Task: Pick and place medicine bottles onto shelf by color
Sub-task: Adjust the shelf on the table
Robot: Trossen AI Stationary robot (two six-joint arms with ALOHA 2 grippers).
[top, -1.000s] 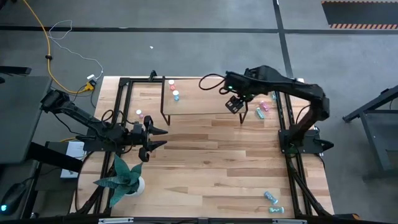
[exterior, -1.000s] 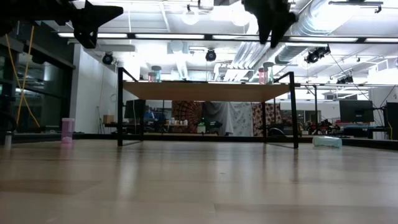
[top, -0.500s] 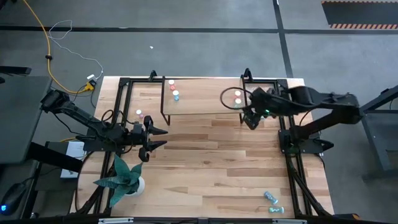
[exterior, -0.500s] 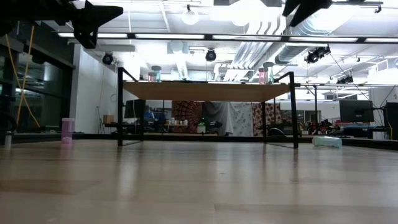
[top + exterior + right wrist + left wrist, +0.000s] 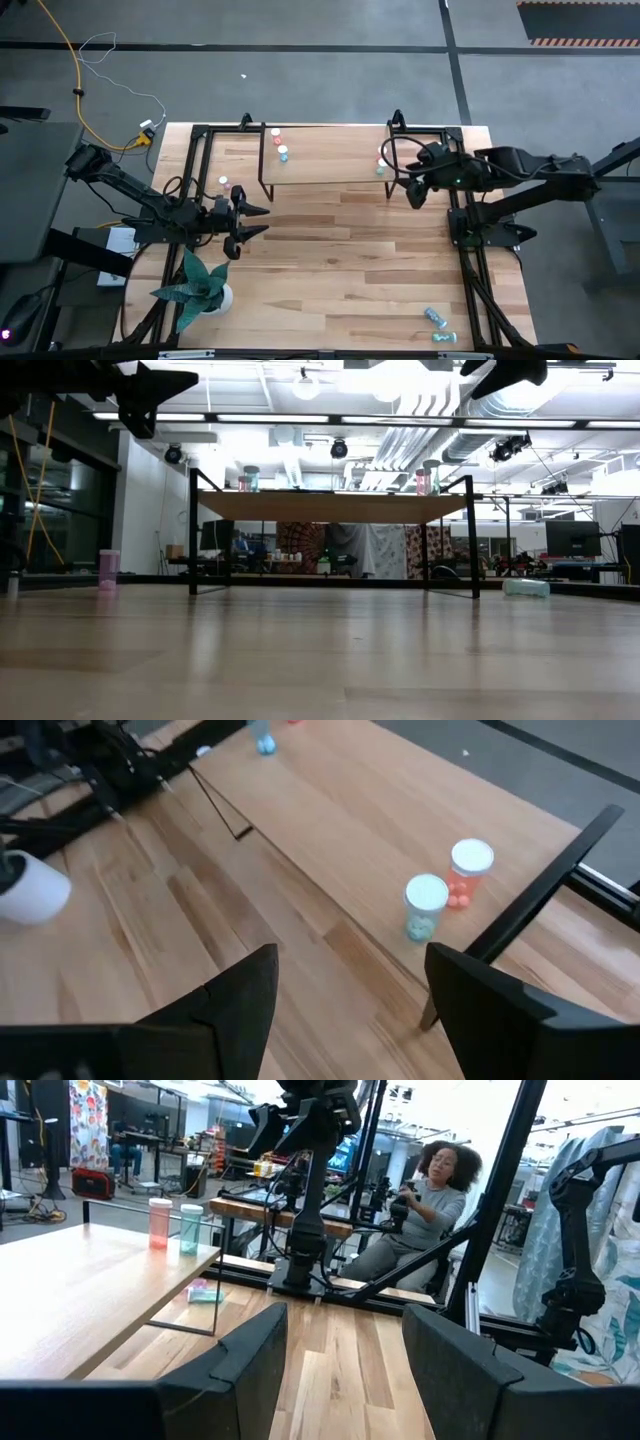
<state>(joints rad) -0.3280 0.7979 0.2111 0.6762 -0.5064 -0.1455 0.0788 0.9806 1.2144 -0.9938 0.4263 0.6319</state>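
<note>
shelf (image 5: 325,155) stands at the far edge of the tabletop (image 5: 330,260). four medicine bottles are on it so far: a red-orange bottle (image 5: 276,134) and a teal one (image 5: 283,153) at its left end, an orange bottle (image 5: 468,870) and a teal bottle (image 5: 424,906) side by side at its right end (so each end mixes colors, not sure the sort is clean).

my right tool (image 5: 414,190) hangs just off the shelf's right end, over the tabletop, fingers apart and nothing between them. my left tool (image 5: 243,222) waits over the left side of the tabletop near the plant pot (image 5: 216,297), fingers also apart, empty.

left to do, as i judge it: a pink bottle (image 5: 225,184) standing on the tabletop left of the shelf, a pink bottle and a teal one lying on the tabletop right of the shelf, and two teal bottles (image 5: 436,318) lying near the front right corner. more may sit behind my right arm, can't tell. call it roughly half done or less.
</note>
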